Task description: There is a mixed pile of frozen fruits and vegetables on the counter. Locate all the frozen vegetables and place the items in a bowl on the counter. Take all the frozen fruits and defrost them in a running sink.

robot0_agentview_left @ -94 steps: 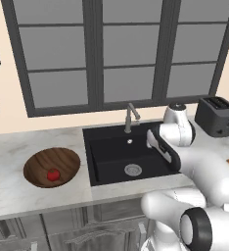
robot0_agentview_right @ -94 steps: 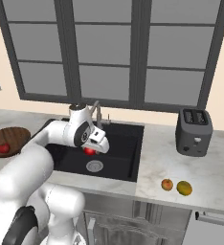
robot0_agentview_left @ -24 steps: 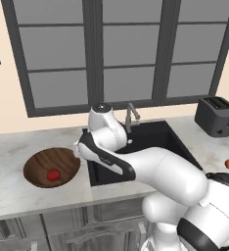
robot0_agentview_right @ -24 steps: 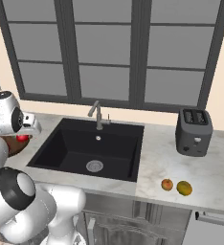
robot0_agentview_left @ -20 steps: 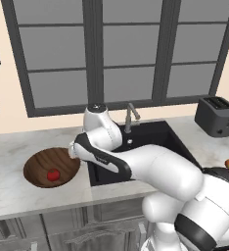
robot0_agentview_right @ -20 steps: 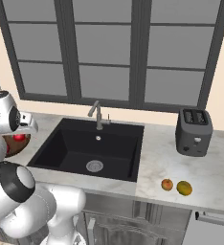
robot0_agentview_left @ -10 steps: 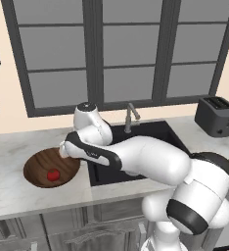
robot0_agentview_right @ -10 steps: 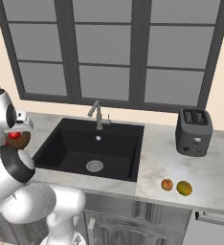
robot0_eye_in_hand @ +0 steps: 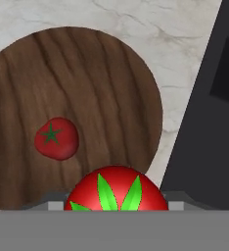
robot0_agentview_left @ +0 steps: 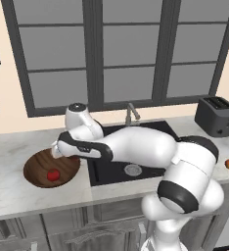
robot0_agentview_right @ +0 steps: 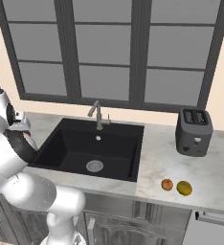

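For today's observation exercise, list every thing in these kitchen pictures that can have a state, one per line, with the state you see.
Gripper: above the bowl's edge, jaws shut on a red tomato.
Held tomato: gripped, not yet in the bowl.
Wooden bowl: upright on the counter, one red piece inside.
Red piece: lying in the bowl.
Sink: no produce inside.
Faucet: no water visible.
Orange ball: on the counter.
Yellow-green ball: beside it.
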Controlling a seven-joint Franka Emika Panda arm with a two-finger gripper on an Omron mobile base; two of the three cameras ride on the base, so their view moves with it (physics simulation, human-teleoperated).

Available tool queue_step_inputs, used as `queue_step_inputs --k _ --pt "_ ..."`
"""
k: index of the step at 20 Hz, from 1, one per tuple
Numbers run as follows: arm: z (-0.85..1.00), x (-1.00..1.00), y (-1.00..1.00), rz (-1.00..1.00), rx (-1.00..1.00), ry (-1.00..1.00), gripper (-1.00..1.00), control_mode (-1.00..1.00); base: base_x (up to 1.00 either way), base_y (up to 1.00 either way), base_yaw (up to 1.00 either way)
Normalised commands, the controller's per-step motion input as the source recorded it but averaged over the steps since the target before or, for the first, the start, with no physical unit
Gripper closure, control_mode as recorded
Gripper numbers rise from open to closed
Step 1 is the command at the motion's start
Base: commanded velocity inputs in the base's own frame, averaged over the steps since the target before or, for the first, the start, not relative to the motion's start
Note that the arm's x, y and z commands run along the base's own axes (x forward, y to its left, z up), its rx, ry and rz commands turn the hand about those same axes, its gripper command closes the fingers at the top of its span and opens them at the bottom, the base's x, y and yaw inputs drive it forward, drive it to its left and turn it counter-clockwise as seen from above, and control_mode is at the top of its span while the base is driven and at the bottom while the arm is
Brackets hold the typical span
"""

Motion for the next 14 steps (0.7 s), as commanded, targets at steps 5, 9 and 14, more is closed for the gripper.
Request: queue_step_inputs --k 5,9,14 --pt "-0.21 0.14 0.25 0.01 0.0 0.03 1.0 -1.0 0.0 0.0 0.0" --pt "-0.25 0.14 0.19 0.0 0.0 0.02 1.0 -1.0 0.0 0.0 0.0" --pt "-0.26 0.17 0.18 0.0 0.0 0.01 1.0 -1.0 0.0 0.0 0.0"
